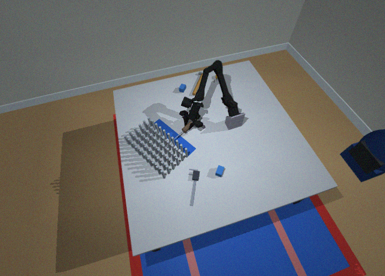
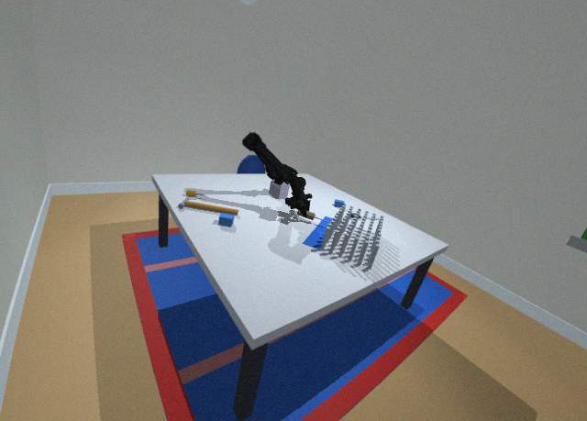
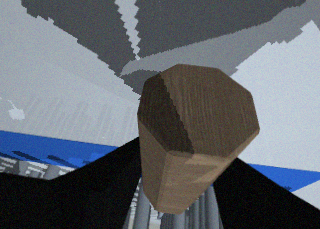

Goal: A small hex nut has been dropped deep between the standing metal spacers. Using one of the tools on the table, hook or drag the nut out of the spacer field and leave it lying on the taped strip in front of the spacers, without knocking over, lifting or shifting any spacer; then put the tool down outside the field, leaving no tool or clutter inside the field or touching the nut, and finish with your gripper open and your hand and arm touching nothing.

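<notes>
My gripper (image 1: 188, 125) is shut on the brown wooden handle (image 1: 186, 128) (image 2: 306, 215) (image 3: 200, 114) of a thin metal tool. The tool's thin shaft (image 1: 178, 136) (image 2: 320, 218) slants over the blue taped strip (image 1: 190, 146) (image 2: 313, 239) (image 3: 95, 154) and reaches in among the front spacers. Its far end is hidden among them. The grey spacers (image 1: 157, 148) (image 2: 353, 237) stand upright in rows behind the strip; some show below the handle in the wrist view. I cannot make out the hex nut in any view.
A blue block (image 1: 182, 87) (image 2: 226, 219) and an orange-handled hammer (image 1: 197, 85) (image 2: 211, 207) lie on one side. A yellow-handled tool (image 2: 191, 193) lies beyond the hammer. Another blue block (image 1: 219, 171) (image 2: 338, 203) and a grey tool with a dark head (image 1: 195, 175) lie on the opposite side.
</notes>
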Robot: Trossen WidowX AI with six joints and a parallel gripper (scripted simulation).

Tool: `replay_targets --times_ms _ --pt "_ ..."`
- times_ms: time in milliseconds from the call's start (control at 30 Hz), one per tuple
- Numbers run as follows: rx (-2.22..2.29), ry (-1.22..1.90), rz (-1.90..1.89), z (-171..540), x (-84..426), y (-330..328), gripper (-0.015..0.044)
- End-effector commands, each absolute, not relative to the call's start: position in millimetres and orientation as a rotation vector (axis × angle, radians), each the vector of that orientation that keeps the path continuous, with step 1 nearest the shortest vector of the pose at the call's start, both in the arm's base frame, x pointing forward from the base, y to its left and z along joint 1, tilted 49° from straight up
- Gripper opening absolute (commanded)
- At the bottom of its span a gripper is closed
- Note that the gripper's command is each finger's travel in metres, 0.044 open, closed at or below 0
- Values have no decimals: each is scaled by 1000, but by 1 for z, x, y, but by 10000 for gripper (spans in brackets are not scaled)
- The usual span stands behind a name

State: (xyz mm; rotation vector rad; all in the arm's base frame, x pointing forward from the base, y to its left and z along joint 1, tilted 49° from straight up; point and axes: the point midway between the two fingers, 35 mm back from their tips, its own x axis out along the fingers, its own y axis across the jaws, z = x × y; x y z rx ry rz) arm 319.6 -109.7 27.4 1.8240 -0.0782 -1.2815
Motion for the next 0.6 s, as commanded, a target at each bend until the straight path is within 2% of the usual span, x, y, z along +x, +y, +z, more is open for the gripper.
replay_targets --times_ms 0,567 --pt "1834 -85 -1267 30 326 -108 0" --pt "1834 -86 -1266 27 335 -106 0"
